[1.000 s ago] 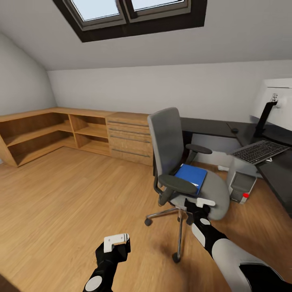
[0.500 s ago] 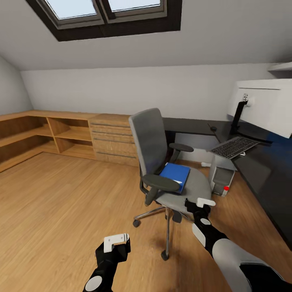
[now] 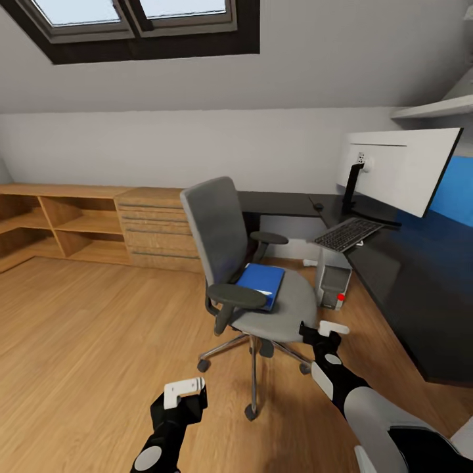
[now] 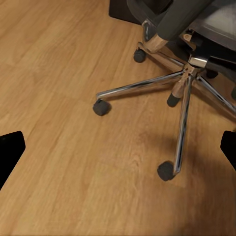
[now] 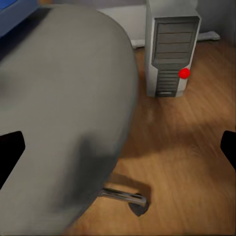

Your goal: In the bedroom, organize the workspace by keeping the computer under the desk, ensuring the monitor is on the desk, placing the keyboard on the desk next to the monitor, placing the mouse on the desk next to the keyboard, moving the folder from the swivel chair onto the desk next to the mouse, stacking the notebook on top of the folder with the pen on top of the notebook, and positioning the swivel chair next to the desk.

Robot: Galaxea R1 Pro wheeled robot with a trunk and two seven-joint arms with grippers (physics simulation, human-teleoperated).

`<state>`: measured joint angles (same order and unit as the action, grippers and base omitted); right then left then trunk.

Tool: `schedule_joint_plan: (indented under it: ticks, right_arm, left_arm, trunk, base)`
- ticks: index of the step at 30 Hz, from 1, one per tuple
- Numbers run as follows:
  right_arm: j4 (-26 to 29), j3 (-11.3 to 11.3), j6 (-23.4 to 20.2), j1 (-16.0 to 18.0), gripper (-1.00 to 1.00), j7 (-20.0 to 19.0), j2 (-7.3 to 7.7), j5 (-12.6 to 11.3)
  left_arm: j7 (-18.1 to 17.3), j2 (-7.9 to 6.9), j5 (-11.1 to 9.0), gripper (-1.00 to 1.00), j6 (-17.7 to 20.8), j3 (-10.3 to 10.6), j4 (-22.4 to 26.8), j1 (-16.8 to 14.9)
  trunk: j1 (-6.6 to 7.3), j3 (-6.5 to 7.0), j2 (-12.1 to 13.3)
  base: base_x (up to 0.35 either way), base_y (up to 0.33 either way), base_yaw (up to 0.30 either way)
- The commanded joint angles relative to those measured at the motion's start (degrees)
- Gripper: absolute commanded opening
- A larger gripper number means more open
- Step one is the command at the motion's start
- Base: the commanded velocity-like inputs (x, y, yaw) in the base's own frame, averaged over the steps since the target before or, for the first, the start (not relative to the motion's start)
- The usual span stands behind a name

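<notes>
Currently the folder (image 3: 261, 285) lies on the swivel chair (image 3: 243, 269) seat, well apart from the desk (image 3: 394, 276). The right gripper (image 3: 323, 332), jaws wide and empty, hangs just beside the seat edge; the left gripper (image 3: 182, 391), likewise wide and empty, hangs over the floor. Risk: a careless reach could nudge the castored chair and roll the folder out of range.

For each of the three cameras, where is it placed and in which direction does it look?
Head view: on the robot's head, facing forward and down at the swivel chair, the folder and the desk; both arms, left end effector and right end effector show.
Left wrist view: near the left end effector, facing down at the floor and the chair's chrome base; dark fingertips at the edges.
Right wrist view: near the right end effector, facing the chair seat and the computer.
All three share the chair.
</notes>
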<state>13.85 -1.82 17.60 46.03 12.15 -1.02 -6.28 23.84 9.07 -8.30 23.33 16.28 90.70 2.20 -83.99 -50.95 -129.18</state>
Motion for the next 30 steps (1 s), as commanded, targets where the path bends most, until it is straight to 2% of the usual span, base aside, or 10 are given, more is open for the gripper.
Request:
schedule_joint_plan:
  ticks: [1,7,14,26,30]
  right_arm:
    - [-0.1,-0.2,0.3,0.0,1.00,-0.2,0.00,-0.5]
    - [-0.1,-0.2,0.3,-0.4,1.00,-0.2,0.08,-0.7]
    - [-0.1,-0.3,2.7,-0.4,1.00,-0.1,0.04,-0.7]
    - [-0.1,-0.3,3.1,-0.4,1.00,-0.1,0.02,-0.7]
    - [-0.1,-0.3,3.1,-0.4,1.00,-0.1,-0.03,-0.7]
  left_arm:
    - [0.4,-0.01,-0.6,1.00,0.1,0.0,0.1,0.0]
    - [0.4,-0.01,-0.6,1.00,0.1,-0.3,0.1,0.0]
    - [0.4,-0.01,-0.7,1.00,0.1,-0.4,0.1,0.0]
    - [0.4,-0.01,-0.7,1.00,0.0,-0.4,0.2,0.0]
    - [0.4,-0.01,-0.7,1.00,0.0,-0.4,0.2,0.0]
  trunk:
    - [0.01,-0.04,0.0]
    - [0.01,-0.02,0.0]
    - [0.01,-0.02,0.0]
    - [0.01,-0.02,0.0]
    - [0.01,-0.02,0.0]
  base:
    - [0.000,0.000,-0.083]
    - [0.000,0.000,-0.030]
    - [0.000,0.000,-0.003]
    - [0.000,0.000,0.000]
    - [0.294,0.000,0.000]
